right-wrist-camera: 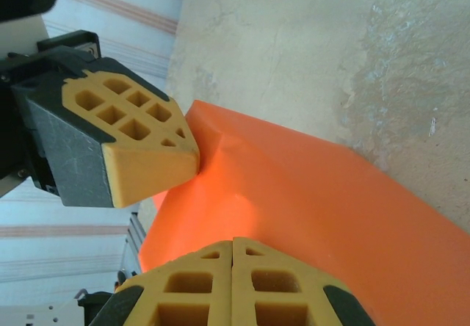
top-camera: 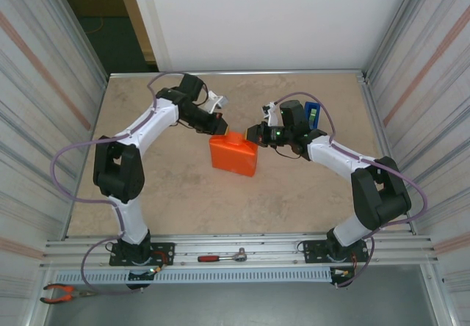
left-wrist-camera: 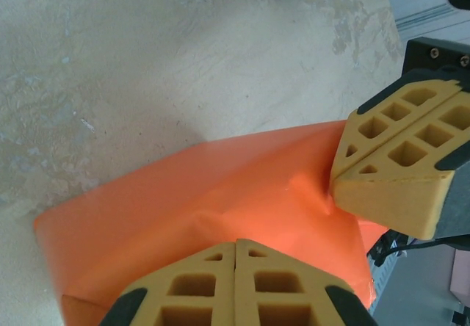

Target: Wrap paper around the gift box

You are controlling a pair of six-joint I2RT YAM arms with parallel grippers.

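A: Gift box [top-camera: 233, 156] on the table [top-camera: 183, 194], right between the two end effectors, orange paper [left-wrist-camera: 220, 201] over every side showing.

B: Mostly wrapped, I'd say. The end fold beneath their tips looks loose and needs fixing down.

A: Left end effector [top-camera: 220, 128]: fingers together, gripping nothing, tip on the paper. Right end effector [top-camera: 255, 135]: closed too, nudging the crease.

Arms angled inward, left hand [top-camera: 222, 128] closed, right hand [top-camera: 253, 134] closed
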